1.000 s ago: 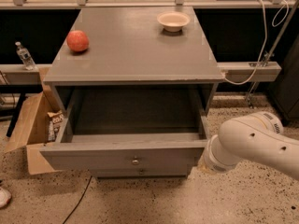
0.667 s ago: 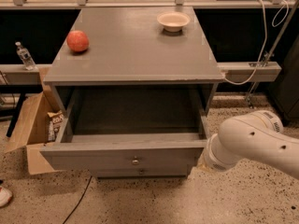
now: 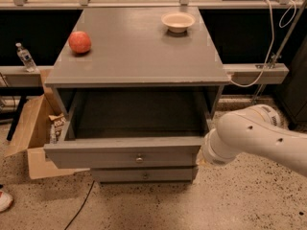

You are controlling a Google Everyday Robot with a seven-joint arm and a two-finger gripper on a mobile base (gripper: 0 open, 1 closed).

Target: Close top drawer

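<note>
The top drawer (image 3: pixel 124 153) of the grey cabinet stands pulled far out and open. Its dark inside (image 3: pixel 136 114) looks empty, and its small round knob (image 3: pixel 139 159) is at the centre of the front. My white arm (image 3: pixel 259 138) reaches in from the right. My gripper (image 3: pixel 204 153) is at the arm's end, right against the right end of the drawer front, mostly hidden behind the wrist.
A red apple (image 3: pixel 79 41) and a small white bowl (image 3: pixel 178 21) sit on the cabinet top (image 3: pixel 139 51). A lower drawer front (image 3: pixel 144 175) shows beneath. An open cardboard box (image 3: pixel 36 133) stands on the floor at the left. A water bottle (image 3: pixel 24 56) stands on a ledge, and a cable (image 3: pixel 259 56) hangs at the right.
The end of my arm has shifted slightly up and left against the drawer front's right end. The drawer front seems a little further in.
</note>
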